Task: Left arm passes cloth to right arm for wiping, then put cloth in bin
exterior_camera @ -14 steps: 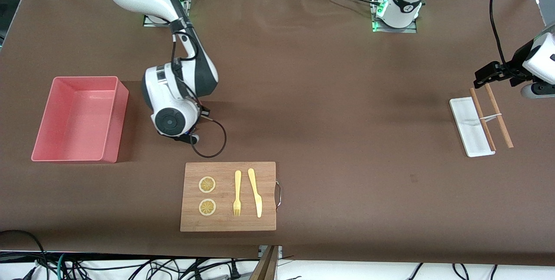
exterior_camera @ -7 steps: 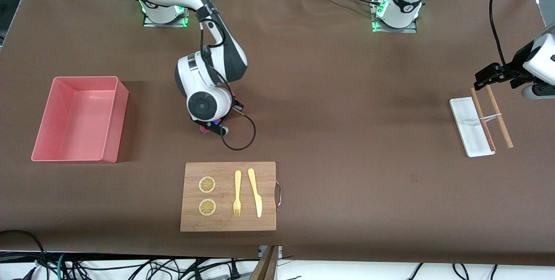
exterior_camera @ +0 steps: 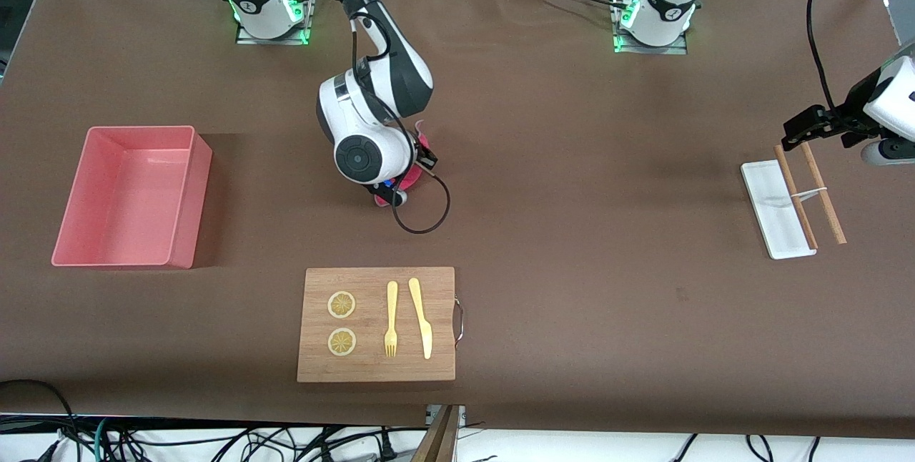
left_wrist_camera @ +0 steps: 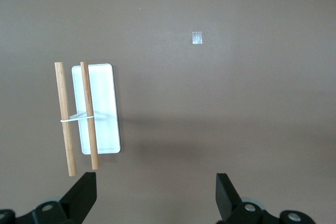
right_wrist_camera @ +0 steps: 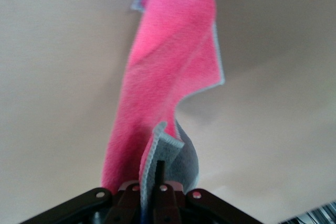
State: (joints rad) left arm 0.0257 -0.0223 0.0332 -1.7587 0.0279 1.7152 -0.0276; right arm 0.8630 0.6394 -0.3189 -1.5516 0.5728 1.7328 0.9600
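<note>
Even overhead light falls on the brown bench (exterior_camera: 572, 233), casting soft shadows beside the bin (exterior_camera: 129, 194) and under the right arm. Green lamps glow at both arm bases. The front view is sharp. The right wrist view is washed out, and the cloth (right_wrist_camera: 168, 93) is blurred there.

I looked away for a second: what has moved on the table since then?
The right gripper, shut on the cloth, swept it over the table away from the bin toward the left arm's end. The left gripper stayed open over the sticks; the board is unmoved.
</note>
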